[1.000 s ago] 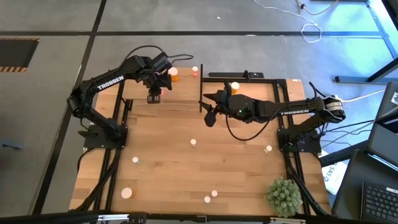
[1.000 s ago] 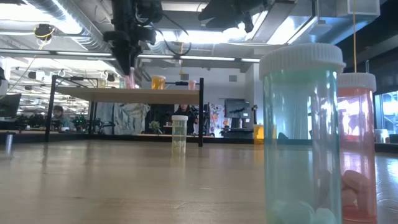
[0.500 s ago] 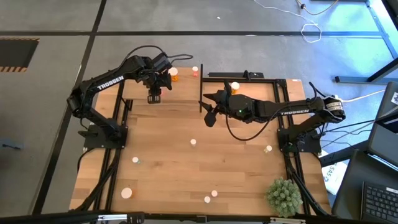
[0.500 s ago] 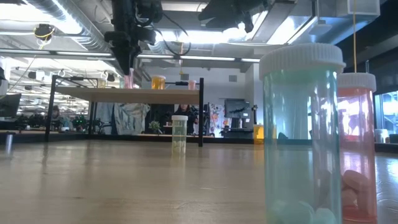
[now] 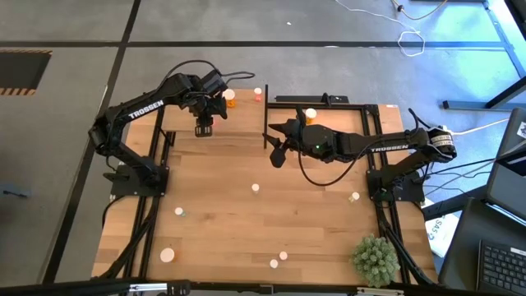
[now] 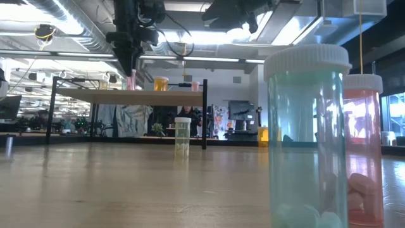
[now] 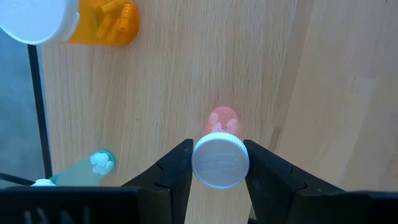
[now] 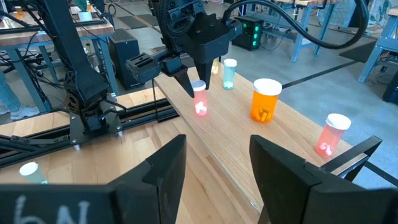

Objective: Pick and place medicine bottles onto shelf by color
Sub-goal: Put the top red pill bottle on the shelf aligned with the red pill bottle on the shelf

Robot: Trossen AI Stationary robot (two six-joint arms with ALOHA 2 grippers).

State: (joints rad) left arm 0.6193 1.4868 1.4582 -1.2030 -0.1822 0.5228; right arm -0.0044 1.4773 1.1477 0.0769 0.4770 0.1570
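Shelf (image 5: 215, 123): light wooden raised platform with black posts at the far edge of the table (image 5: 246, 222), running from far left toward the centre. Left arm reaches over its left part; left gripper (image 7: 217, 180) points down at the shelf top, fingers (image 7: 177, 174) clamped on the white cap of a pink bottle (image 7: 219, 155) that stands upright on the shelf. Right arm stretched leftward over the far middle of the table; right gripper (image 5: 275, 148) hangs above the board near the shelf's right end, fingers (image 8: 165, 165) apart, nothing between them. Other bottles on the shelf: an orange bottle (image 8: 265, 99) just right of the held one, a second pink bottle (image 8: 333, 134) further right near the end, a pale green bottle (image 8: 229, 73) behind the held one toward the far edge. Green plant ball (image 5: 376, 259) at the near right corner of the table. Loose bottles stand scattered over the tabletop: a pale green one (image 6: 182, 134) mid-table; close to the low camera, a pale green bottle (image 6: 307, 139) with a reddish one (image 6: 364, 152) just beside it.
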